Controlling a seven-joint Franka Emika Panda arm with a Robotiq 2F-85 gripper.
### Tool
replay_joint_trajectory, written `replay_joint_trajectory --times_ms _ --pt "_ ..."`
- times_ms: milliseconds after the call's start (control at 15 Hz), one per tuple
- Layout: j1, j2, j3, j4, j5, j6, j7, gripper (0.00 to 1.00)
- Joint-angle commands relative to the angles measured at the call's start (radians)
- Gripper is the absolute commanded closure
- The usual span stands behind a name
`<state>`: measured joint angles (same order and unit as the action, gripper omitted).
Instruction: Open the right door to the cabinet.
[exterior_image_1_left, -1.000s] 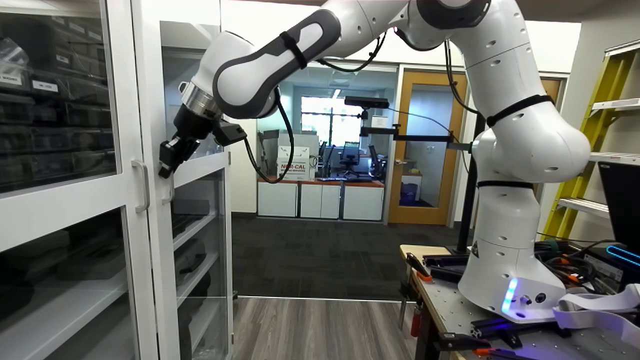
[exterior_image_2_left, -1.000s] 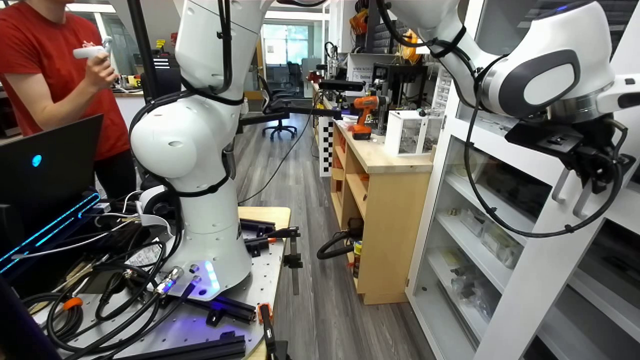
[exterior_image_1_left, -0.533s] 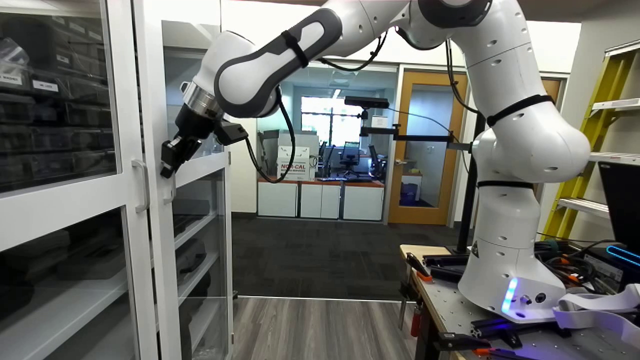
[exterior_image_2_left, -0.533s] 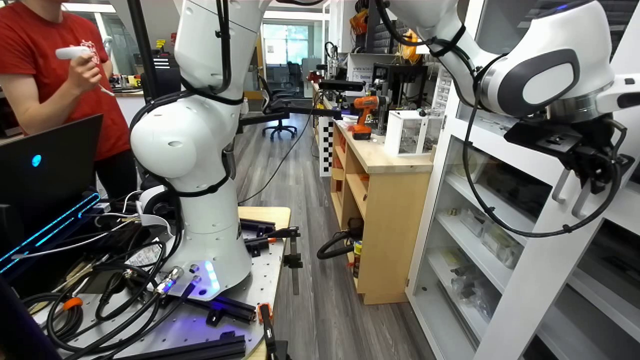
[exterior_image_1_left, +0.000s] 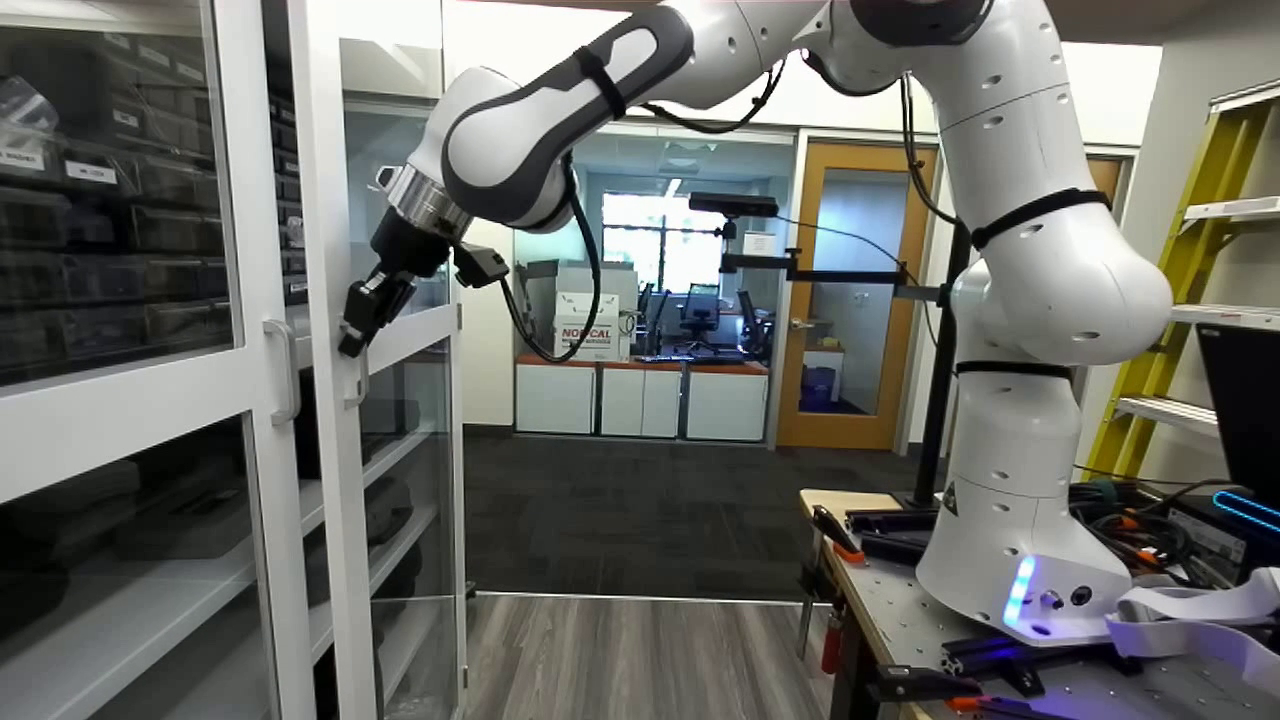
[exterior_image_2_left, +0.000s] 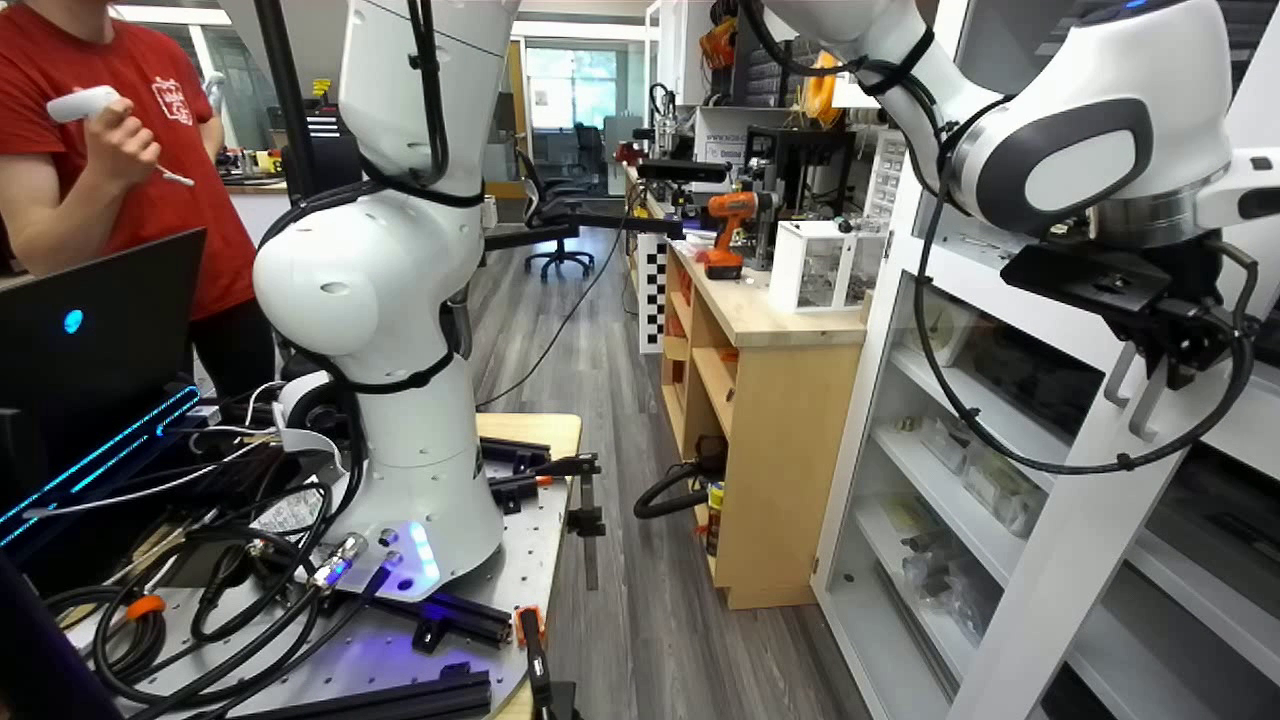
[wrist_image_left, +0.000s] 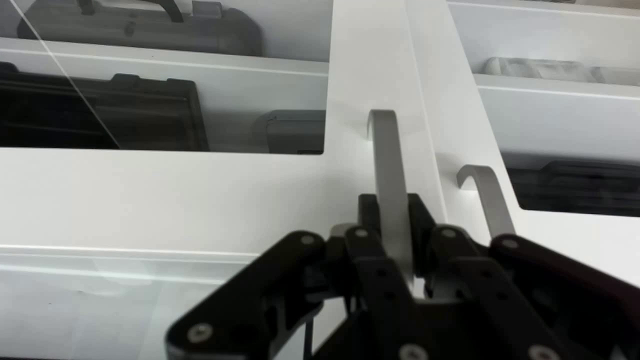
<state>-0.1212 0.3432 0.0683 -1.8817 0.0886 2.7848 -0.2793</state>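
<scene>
The gripper (wrist_image_left: 394, 215) is clamping the smooth grey, bracket-shaped handle (wrist_image_left: 388, 150) between black fingers (wrist_image_left: 368, 210); the white-framed, glass-paned door (exterior_image_1_left: 350, 520) is standing ajar just beyond them.

Lab: robot arm (exterior_image_1_left: 1060, 290) on metal bench (exterior_image_1_left: 895, 615), drill (exterior_image_2_left: 735, 208) on wooden workbench (exterior_image_2_left: 790, 450), labelled bins (exterior_image_1_left: 95, 197) in cabinet (exterior_image_1_left: 120, 415)
</scene>
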Motion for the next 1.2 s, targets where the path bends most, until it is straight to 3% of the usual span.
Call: replay_joint_trajectory --times_ms 0,200,467,867,933,1133 --pt "-0.131 -0.092 0.084 -0.080 0.147 -0.014 -0.226 0.95" --pt "-0.181 -0.163 0.128 -0.154 0.267 -0.021 -0.364 0.95" --pt "-0.209 -0.257 0.129 -0.255 0.361 -0.034 -0.487 0.95" --pt "-0.226 -0.317 0.085 -0.311 0.406 -0.089 -0.581 0.95" --pt "-0.163 -0.322 0.015 -0.312 0.418 -0.100 -0.593 0.95" --pt "-0.133 -0.349 -0.033 -0.334 0.433 -0.124 -0.631 0.95"
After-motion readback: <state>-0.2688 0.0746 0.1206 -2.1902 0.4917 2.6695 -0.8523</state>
